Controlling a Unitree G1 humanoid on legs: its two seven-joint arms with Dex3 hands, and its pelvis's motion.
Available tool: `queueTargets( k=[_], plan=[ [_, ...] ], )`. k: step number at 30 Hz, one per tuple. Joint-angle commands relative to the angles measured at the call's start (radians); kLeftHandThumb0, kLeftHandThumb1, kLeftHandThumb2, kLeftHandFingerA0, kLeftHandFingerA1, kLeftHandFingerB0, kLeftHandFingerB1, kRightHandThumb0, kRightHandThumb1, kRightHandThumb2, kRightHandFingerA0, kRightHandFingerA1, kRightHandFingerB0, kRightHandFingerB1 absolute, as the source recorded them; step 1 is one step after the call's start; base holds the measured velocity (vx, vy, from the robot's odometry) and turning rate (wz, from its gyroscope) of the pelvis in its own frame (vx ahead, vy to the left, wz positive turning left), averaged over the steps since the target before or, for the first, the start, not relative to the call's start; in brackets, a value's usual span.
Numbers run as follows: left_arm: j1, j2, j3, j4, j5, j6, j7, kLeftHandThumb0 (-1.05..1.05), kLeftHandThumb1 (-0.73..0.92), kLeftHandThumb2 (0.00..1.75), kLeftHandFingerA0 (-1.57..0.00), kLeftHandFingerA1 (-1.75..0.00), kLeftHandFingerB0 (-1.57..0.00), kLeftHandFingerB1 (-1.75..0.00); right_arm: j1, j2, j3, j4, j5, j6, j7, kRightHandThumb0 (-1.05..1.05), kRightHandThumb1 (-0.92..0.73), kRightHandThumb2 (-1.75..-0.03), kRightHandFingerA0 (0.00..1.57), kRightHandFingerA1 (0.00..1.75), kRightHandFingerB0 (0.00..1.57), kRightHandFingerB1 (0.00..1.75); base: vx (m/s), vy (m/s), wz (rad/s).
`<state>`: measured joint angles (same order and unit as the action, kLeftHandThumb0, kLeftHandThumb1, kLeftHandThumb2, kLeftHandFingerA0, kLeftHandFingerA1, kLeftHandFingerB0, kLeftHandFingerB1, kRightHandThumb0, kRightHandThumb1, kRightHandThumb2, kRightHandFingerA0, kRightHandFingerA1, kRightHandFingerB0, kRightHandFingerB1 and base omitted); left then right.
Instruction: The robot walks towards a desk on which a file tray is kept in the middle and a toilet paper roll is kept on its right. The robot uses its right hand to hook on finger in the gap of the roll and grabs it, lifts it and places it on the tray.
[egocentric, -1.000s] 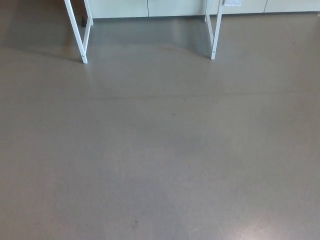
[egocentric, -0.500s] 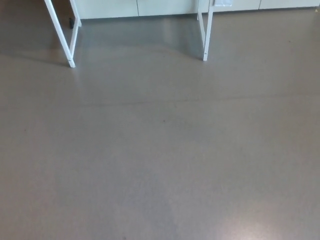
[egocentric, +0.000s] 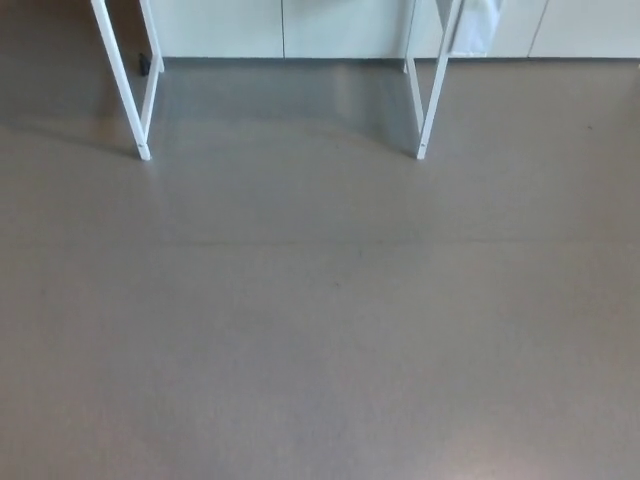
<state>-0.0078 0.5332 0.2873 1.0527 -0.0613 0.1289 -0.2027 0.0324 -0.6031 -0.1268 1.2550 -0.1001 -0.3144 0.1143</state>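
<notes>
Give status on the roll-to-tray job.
Done: nothing visible. In hand: the approach; only the desk legs show at the top, beyond the floor. Left: reach the desk, hook the roll, lift, place on tray. Roll, tray and both hands are out of view.

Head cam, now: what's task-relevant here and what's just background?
Job: left desk leg, right desk leg. Not in view: tray, roll, either robot hand.
Background: floor, cabinets, white hanging item by the right leg.

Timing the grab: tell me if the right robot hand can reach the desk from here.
Probably not: only the white desk legs show, far across grey floor, and no robot hand is in view.
</notes>
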Motion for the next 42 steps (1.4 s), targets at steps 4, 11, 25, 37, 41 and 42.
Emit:
queueTargets(
  k=[4,11,25,37,41,42],
  plan=[
    [-0.005,0.017,0.011,-0.01,-0.019,0.018,-0.002,-1.05,0.75,1.29,-0.2,-0.82,-0.04,-0.54,0.033,-0.006,-0.023,-0.025,0.026,-0.034,0.028,-0.78,-0.66,-0.62,0.07,0.34,0.04,0.31,0.26,-0.161,-0.04],
    [-0.005,0.022,-0.01,-0.008,0.005,-0.006,-0.001,-1.05,0.77,1.32,-0.4,-0.93,-0.02,-0.56,0.019,0.001,-0.019,-0.001,0.003,-0.033,0.006,-0.81,-0.54,-0.92,0.05,0.22,0.08,0.27,0.15,-0.091,-0.08],
    [-0.025,0.025,0.014,-0.03,-0.018,0.042,0.0,-1.05,0.78,1.3,-0.26,-0.84,-0.04,-0.51,0.015,0.01,-0.042,0.017,0.027,-0.039,0.07,-0.86,-0.57,-0.95,0.07,0.1,0.07,0.25,0.22,0.106,0.0],
    [-0.03,0.03,-0.013,-0.058,0.002,0.052,0.002,-1.01,0.92,0.85,-0.24,-1.11,0.0,-0.58,0.009,0.021,-0.041,0.025,0.022,-0.027,0.028,-0.85,-0.54,-0.93,0.06,0.13,0.07,0.27,0.15,-0.126,0.04],
    [-0.041,0.029,-0.003,-0.059,-0.009,0.065,0.004,-1.04,0.78,1.29,-0.29,-0.88,-0.06,-0.55,0.017,0.05,-0.101,0.022,0.088,-0.052,0.055,-0.78,-0.49,-0.87,0.02,0.16,0.06,0.3,0.03,0.0,-0.05],
    [-0.043,0.031,-0.007,-0.055,-0.006,0.061,0.0,-1.04,0.79,1.3,-0.26,-0.85,-0.06,-0.55,0.027,0.05,-0.089,0.015,0.061,-0.067,0.017,-0.74,-0.48,-0.9,0.0,0.26,0.01,0.34,0.1,0.089,-0.12]
  ],
)
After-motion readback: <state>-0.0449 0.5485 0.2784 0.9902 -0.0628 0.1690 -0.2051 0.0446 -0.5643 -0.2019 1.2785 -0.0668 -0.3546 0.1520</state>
